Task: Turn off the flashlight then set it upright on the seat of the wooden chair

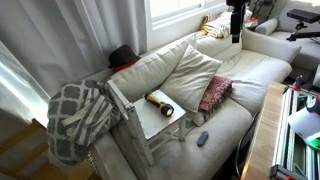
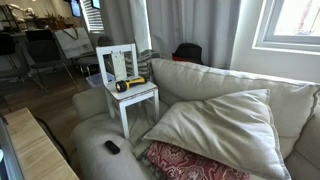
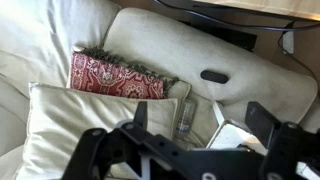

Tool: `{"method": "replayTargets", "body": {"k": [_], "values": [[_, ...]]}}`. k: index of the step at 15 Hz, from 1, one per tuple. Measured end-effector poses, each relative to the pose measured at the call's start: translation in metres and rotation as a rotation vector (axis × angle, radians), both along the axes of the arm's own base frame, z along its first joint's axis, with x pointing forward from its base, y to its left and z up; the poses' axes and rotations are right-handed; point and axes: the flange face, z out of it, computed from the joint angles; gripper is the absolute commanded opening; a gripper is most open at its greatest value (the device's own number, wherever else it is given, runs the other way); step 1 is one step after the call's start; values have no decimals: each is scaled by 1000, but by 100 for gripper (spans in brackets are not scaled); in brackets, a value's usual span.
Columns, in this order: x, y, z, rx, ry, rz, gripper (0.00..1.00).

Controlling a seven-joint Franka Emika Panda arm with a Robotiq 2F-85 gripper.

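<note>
Cream sofa (image 1: 250,70) fills the scene, and your pincer (image 3: 183,150) hangs high over it, jaws apart and empty. Well below and far from the pincer, past the red patterned cushion (image 1: 215,93), the flashlight (image 1: 160,103) lies on its side on the wooden chair (image 1: 148,124) seat. Its switch does not show, so descend slowly, find it, then close across the yellow body to tip it upright.
</note>
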Motion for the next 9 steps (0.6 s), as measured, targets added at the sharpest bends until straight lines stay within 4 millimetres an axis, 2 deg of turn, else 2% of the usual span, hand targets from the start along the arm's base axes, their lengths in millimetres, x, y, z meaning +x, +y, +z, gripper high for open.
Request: {"method": "replayTargets", "body": {"k": [6,8,9], "values": [[0,0,0,0,0,0,100],[8,8,-2,19,-40,34,100],[17,19,-7,36,-78,60,100]]}}
